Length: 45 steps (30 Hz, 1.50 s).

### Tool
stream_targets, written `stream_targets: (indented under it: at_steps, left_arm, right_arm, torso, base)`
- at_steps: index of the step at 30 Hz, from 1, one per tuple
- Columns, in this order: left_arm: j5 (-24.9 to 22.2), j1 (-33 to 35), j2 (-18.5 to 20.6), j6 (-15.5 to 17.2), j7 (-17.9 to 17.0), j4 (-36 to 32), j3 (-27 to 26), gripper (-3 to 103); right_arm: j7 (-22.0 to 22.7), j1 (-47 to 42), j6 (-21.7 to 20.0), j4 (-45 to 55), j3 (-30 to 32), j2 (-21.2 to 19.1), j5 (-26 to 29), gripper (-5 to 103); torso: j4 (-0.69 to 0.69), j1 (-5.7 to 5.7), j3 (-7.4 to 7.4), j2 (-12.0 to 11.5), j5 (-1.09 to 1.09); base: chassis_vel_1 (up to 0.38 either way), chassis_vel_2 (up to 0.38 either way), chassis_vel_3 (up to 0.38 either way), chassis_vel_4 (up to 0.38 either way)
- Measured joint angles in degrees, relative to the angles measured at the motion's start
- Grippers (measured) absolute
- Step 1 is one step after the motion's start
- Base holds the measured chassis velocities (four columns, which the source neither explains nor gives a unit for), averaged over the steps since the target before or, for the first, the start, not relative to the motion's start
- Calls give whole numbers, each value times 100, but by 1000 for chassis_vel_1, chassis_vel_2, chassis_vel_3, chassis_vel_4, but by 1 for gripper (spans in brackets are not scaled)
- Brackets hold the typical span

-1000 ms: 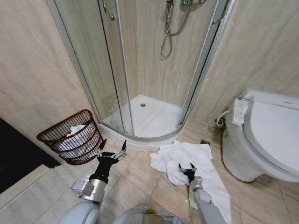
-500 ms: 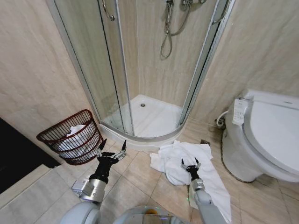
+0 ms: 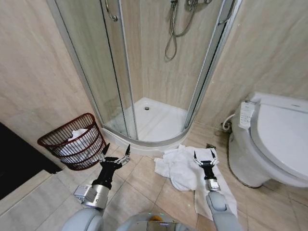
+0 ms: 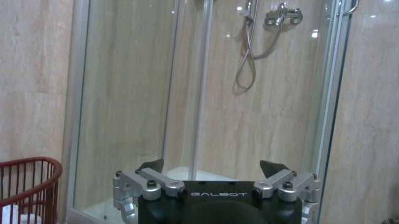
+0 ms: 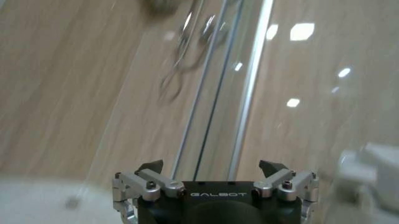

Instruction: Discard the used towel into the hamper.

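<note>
The towel (image 3: 192, 172) lies crumpled on the floor tiles between the shower tray (image 3: 153, 126) and the toilet (image 3: 269, 144), well apart from the hamper (image 3: 74, 142), which stands against the wall on the robot's left beside the shower door and already has some white cloth inside. The right hand (image 3: 204, 156) hovers over the towel's upper folds with its fingers spread wide and nothing held; in the right wrist view (image 5: 212, 168) the fingertips point up toward the shower glass rather than down at the cloth. The left hand (image 3: 114, 153) waits above the tiles near the hamper, also wide open and empty.

The step in hand looks like the pickup, not yet made. To do it well, the right hand should tip its fingers down toward the floor, settle onto a thick bunched ridge of cloth rather than a flat single layer, and close fully. A grip near the middle of the heap would probably keep trailing ends from dragging or catching on the hamper's rim.
</note>
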Motion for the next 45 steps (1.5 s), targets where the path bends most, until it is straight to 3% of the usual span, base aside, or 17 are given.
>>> stream_targets:
  at_steps: [5,9,11,12,15,16,21,24,25,28,29,32,38,45]
  left_arm:
    - [0,0,1,0,0,0,0,100]
    - [0,0,0,0,0,-1,0,100]
    - [0,0,1,0,0,0,0,100]
    - [0,0,1,0,0,0,0,100]
    - [0,0,0,0,0,0,0,100]
    - [0,0,0,0,0,0,0,100]
    - [0,0,0,0,0,0,0,100]
    - [0,0,1,0,0,0,0,100]
    - [0,0,1,0,0,0,0,100]
    - [0,0,0,0,0,0,0,100]
    - [0,0,0,0,0,0,0,100]
    - [0,0,1,0,0,-1,0,100]
    - [0,0,1,0,0,-1,0,100]
    - [0,0,0,0,0,0,0,100]
  right_arm:
    - [187,-17,79,710,44,-80,279,100]
    - [218,-85,-222,1078,112,-151,410,100]
    - [-47,-298,-997,1280,105,-172,953,100]
    - [-47,-298,-997,1280,105,-172,953,100]
    - [-208,-499,-2605,1252,-6,-238,2060,100]
    - [-200,-473,-2799,1036,-37,-261,2221,100]
    - [-70,-184,-2632,288,-38,-272,1890,100]
    - [-799,-183,-3176,136,-72,-529,2109,100]
    - [-799,-183,-3176,136,-72,-529,2109,100]
    - [-1719,-27,-3882,-301,-244,-695,2387,100]
    - [-1719,-27,-3882,-301,-244,-695,2387,100]
    - [-2267,358,-4390,-989,-478,-711,2681,100]
    - [-2366,925,-4654,-1830,-606,-605,2733,100]
    - [-2156,1199,-4775,-2454,-654,-641,2453,100]
  torso:
    - [0,0,0,0,-5]
    - [0,0,0,0,-3]
    - [0,0,0,0,-1]
    - [0,0,0,0,-1]
    - [-2,0,0,0,0]
    - [-2,0,0,0,-1]
    - [1,0,0,0,3]
    - [-1,0,0,0,-5]
    - [-1,0,0,0,-5]
    - [-1,0,0,0,0]
    - [-1,0,0,0,0]
    - [-1,0,0,0,1]
    - [1,0,1,0,-1]
    - [0,0,1,0,-1]
  base:
    - [0,0,0,0]
    - [0,0,0,0]
    - [0,0,0,0]
    - [0,0,0,0]
    - [0,0,0,0]
    - [0,0,0,0]
    - [0,0,0,0]
    - [0,0,0,0]
    - [0,0,0,0]
    - [0,0,0,0]
    - [0,0,0,0]
    - [0,0,0,0]
    - [0,0,0,0]
    - [0,0,0,0]
